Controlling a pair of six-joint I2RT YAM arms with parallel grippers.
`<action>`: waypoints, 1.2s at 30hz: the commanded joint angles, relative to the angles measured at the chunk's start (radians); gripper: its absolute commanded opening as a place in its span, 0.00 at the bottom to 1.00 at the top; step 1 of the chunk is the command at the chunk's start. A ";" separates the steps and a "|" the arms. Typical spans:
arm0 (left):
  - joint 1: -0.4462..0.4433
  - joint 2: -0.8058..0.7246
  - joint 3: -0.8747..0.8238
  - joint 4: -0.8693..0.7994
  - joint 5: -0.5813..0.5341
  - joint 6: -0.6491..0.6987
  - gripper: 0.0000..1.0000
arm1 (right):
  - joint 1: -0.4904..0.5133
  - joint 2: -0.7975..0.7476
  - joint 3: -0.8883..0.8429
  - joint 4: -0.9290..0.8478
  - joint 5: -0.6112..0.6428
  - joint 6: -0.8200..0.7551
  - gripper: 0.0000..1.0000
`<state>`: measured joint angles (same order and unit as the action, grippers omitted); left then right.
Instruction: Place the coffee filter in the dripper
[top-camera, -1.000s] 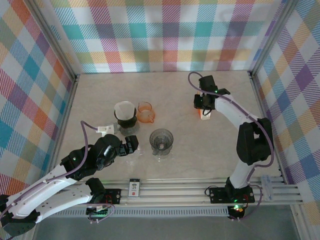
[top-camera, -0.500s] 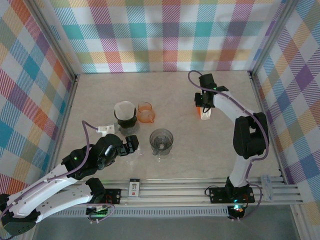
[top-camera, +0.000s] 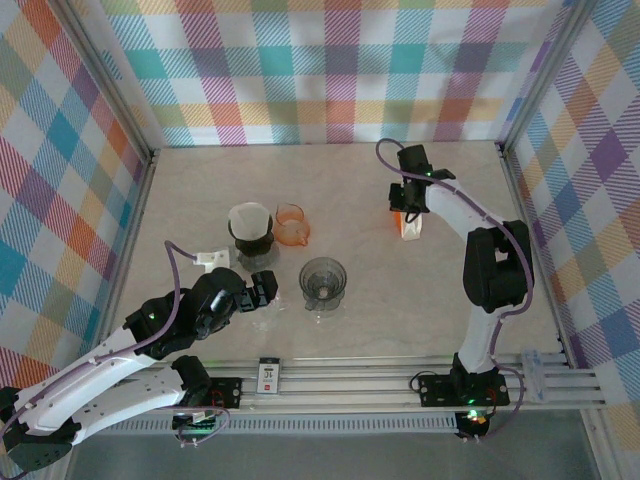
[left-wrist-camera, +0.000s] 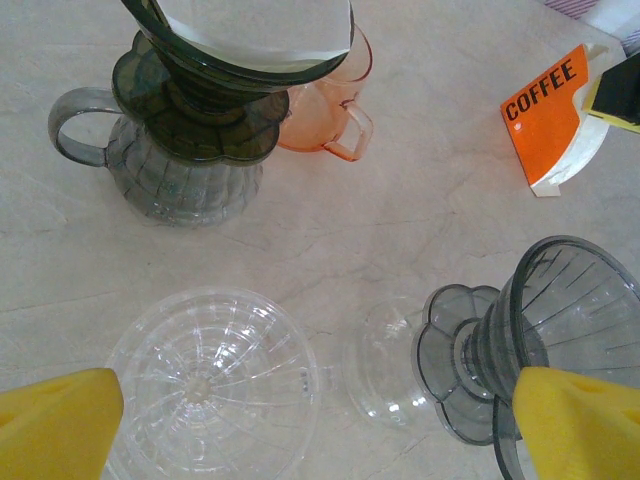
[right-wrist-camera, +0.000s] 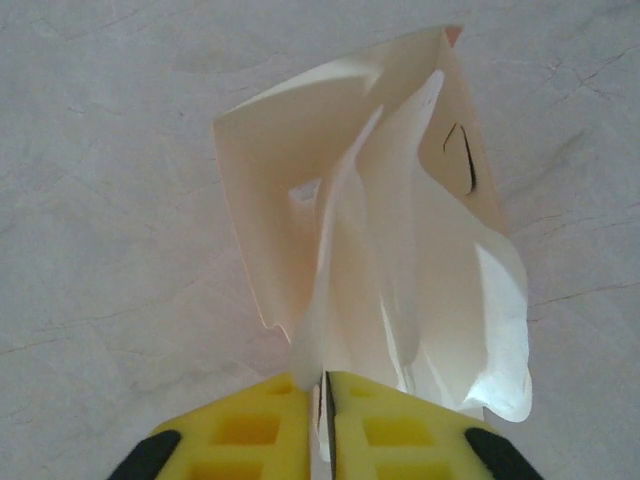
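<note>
A: Any chg on the R side?
B: Yes. The right gripper (right-wrist-camera: 322, 390) has closed up. Pads were wider a sec ago, now nearly meeting, w/ a thin white edge of the filter (right-wrist-camera: 345, 250) pinched betw. them.
A: Did it move?
B: A little. In the top view it crept toward the far wall, in small steps. The elbow (top-camera: 495, 270) was drawn in toward the table centre.
A: And the packet (top-camera: 410, 230)?
B: Shift, if any, too small to tell.
</note>
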<state>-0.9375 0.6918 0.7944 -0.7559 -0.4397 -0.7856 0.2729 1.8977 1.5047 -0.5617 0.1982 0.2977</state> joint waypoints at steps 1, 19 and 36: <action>-0.007 -0.003 -0.011 0.010 -0.026 -0.002 1.00 | -0.008 0.015 0.030 -0.007 0.002 -0.013 0.11; -0.007 -0.010 -0.015 0.012 -0.028 -0.009 1.00 | -0.003 -0.135 -0.057 -0.029 -0.097 0.014 0.00; -0.006 0.016 0.010 0.012 -0.013 -0.003 1.00 | 0.216 -0.704 -0.280 -0.198 -0.203 0.061 0.00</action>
<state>-0.9375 0.6979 0.7933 -0.7559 -0.4397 -0.7925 0.4332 1.2755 1.2308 -0.6731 0.0414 0.3443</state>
